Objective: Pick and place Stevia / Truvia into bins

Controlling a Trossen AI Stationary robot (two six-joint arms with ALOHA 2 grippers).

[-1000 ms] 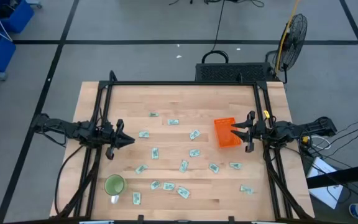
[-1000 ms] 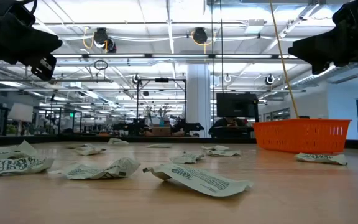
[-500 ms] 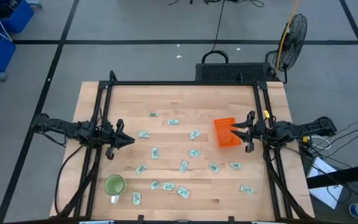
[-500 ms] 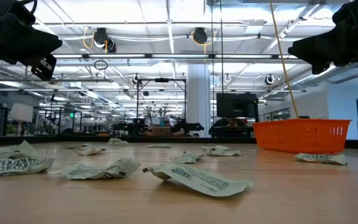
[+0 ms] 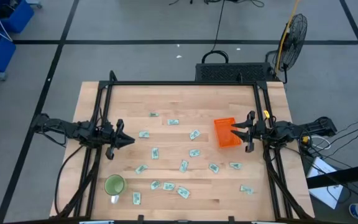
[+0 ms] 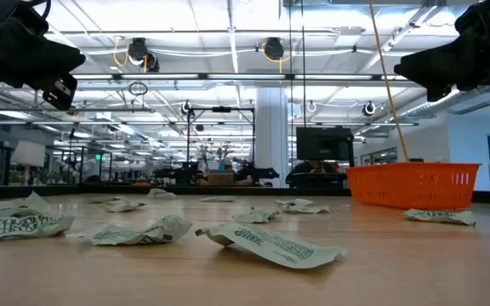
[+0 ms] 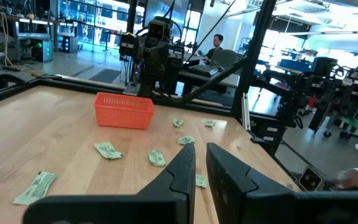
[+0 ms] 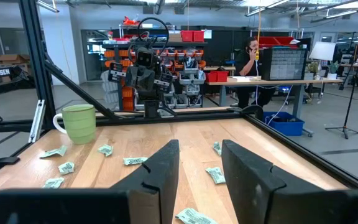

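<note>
Wood table (image 5: 179, 93): sachets (image 5: 184, 165) scattered between both fingers; left fingers (image 5: 129, 140) narrowly parted, right fingers (image 5: 232, 132) wider, empty, over orange tray (image 5: 225, 132).

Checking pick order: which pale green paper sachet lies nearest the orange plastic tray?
The pale green paper sachet left of the bright-orange plastic tray; the others lie farther off.

wooden table (image 5: 179, 99), crinkled paper sachets (image 6: 270, 245), plastic tray (image 5: 227, 132)

Bright, even ceiling lights are flooding the scene, glaring white overhead in the low view, casting only faint soft shadows on the wooden table (image 5: 179, 99), while nearby wrist-view fingers (image 8: 160, 171) are appearing slightly blurred.
</note>
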